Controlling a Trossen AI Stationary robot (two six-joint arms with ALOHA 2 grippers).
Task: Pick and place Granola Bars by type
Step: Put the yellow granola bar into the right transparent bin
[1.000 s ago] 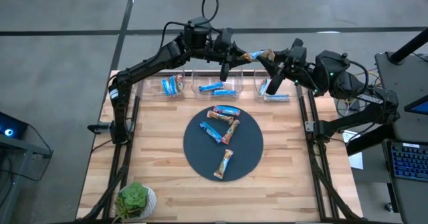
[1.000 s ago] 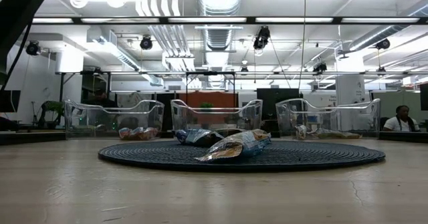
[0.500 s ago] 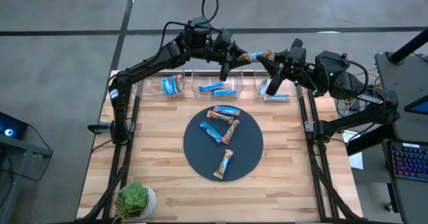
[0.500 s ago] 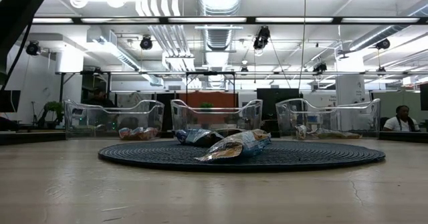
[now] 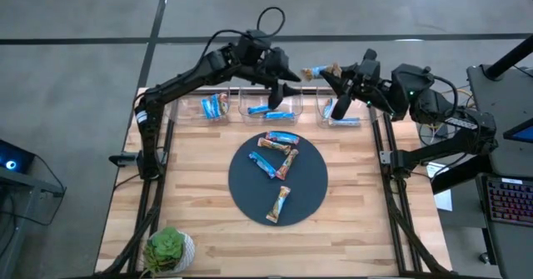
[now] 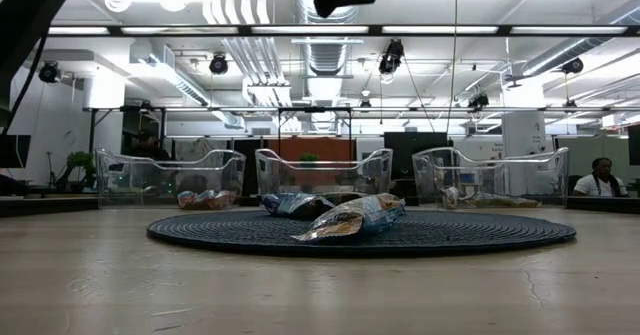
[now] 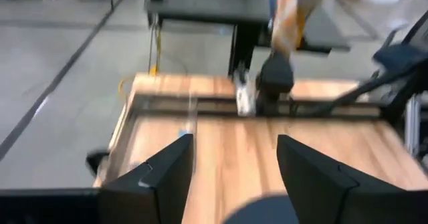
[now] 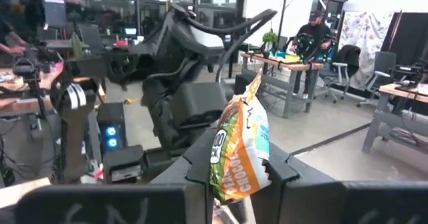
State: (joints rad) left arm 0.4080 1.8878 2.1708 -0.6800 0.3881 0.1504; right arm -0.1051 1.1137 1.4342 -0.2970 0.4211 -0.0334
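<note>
High over the far bins, a tan, green and white granola bar is in my right gripper, which is shut on it. My left gripper stands open just to the bar's left, tipped downward, with nothing between its fingers. Several more bars lie flat on the dark round mat in the middle of the table. Others lie in three clear bins along the far edge. My right gripper pinches the bar's right end between its two fingers. It comes in level from the table's right, along the bar. The bar is lifted clear, and its free end sticks out toward my left gripper.
The middle bin and right bin sit right below the two grippers. A small potted plant stands at the near left corner. People sit at desks in the room behind.
My left gripper has opened and let go of the bar's left end, then tipped downward and drawn a little away from it. The bar stays where it was, in my right gripper.
</note>
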